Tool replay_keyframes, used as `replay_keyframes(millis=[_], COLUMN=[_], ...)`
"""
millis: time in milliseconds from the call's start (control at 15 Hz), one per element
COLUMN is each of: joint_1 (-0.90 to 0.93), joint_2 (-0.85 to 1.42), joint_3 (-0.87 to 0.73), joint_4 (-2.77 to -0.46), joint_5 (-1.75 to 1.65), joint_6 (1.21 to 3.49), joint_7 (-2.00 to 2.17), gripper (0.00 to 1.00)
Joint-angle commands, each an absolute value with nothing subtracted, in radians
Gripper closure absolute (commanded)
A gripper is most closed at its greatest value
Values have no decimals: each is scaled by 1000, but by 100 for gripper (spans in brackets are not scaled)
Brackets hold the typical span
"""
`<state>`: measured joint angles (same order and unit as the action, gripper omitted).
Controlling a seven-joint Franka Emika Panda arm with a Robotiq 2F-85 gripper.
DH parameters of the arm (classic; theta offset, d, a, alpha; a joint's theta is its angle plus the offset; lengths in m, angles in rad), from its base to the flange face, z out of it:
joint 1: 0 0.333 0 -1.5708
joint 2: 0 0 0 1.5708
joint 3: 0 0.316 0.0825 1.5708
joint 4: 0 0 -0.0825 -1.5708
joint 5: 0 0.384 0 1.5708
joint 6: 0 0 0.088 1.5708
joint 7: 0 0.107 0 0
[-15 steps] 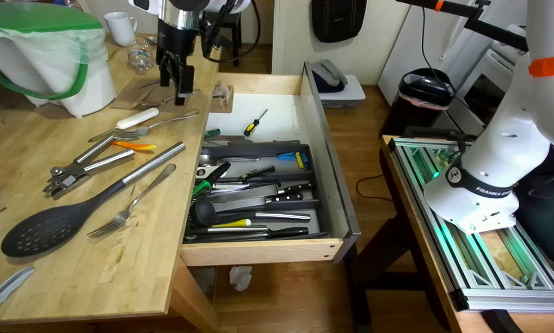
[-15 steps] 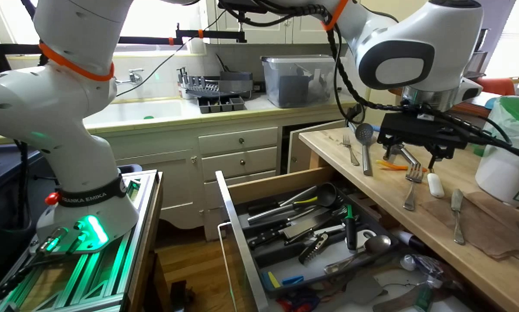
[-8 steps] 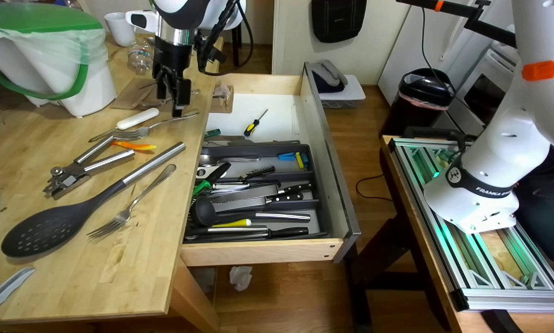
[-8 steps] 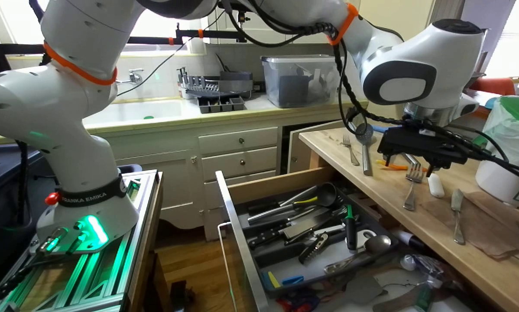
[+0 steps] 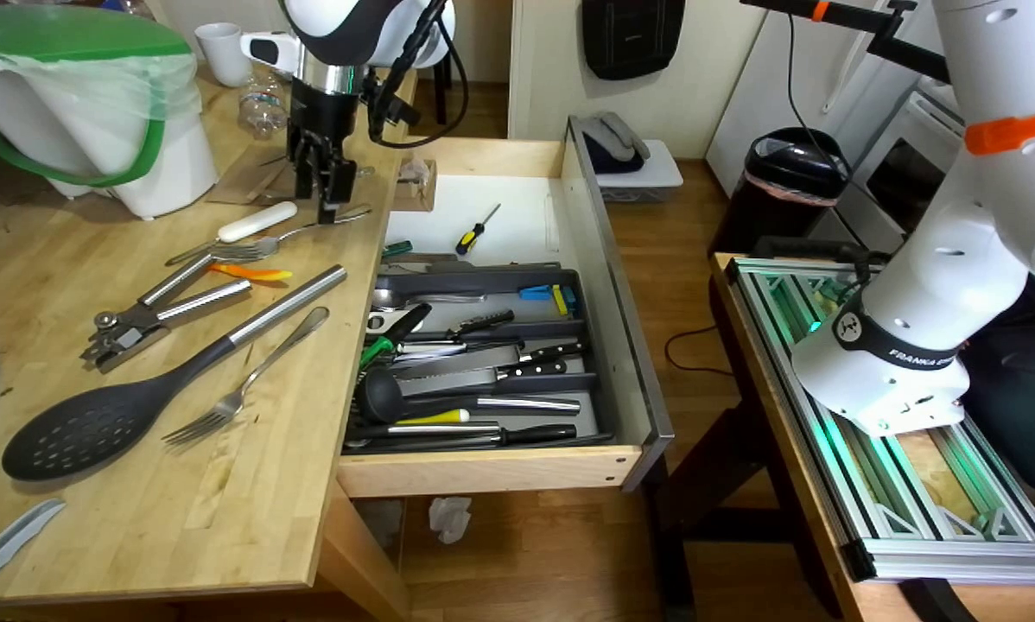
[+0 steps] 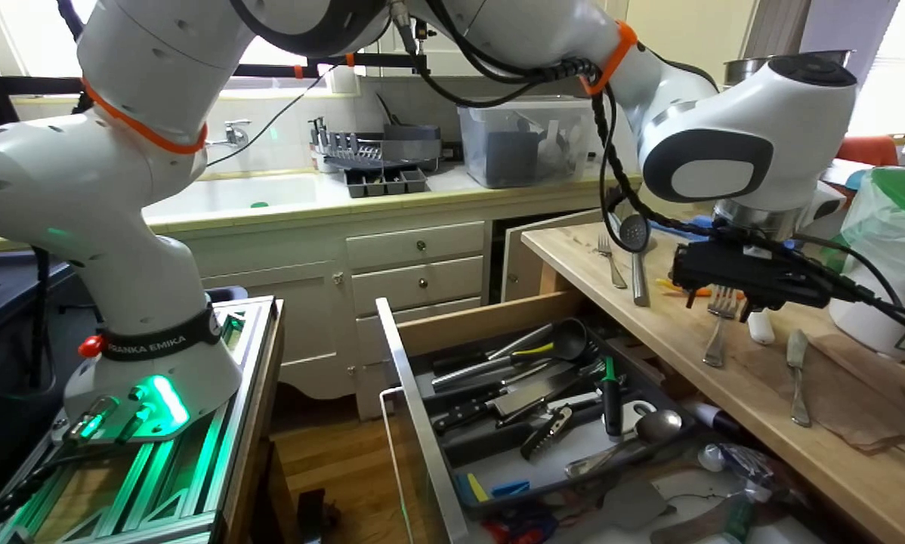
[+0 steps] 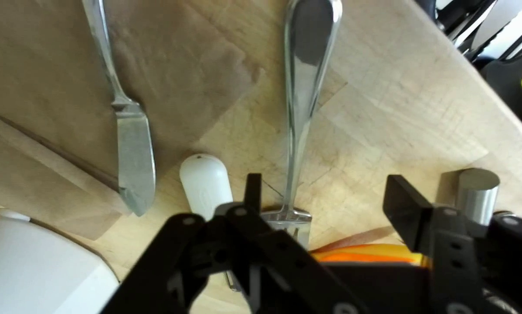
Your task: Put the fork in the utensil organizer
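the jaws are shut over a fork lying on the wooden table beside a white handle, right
Not quite: the jaws are open, as the gap between them in the wrist view shows. They are over a fork lying on the wooden table beside a white handle.

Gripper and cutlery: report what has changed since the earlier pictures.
The gripper has come down toward the fork, as both exterior views show. Nothing was taken hold of or let go; the jaws stay open. The fork lies where it did on the table, and the utensil organizer has not shifted.
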<state>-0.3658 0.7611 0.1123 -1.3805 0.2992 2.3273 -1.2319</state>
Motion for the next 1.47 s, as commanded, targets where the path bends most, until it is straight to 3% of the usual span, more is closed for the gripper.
replay_keyframes(millis=[0,133,533,800,933,1067,1200,1400], joint_1=[-394,-396,-401,-406,-408,-410,-411,-394], joint_2=[812,827,870,892,900,905,896,791], joint_3=[147,155,177,187,188,188,189,158], joint_4=[-1321,-1303,-1256,-1242,-1239,-1237,-1246,-1326], joint_5=[331,333,336,345,345,345,343,334], joint_6=[2324,2329,2330,2339,2339,2339,2344,2342], joint_7=[-1282,-1286,-1291,-1303,-1306,-1310,-1319,-1229], gripper=[49,57,56,71,70,77,95,100])
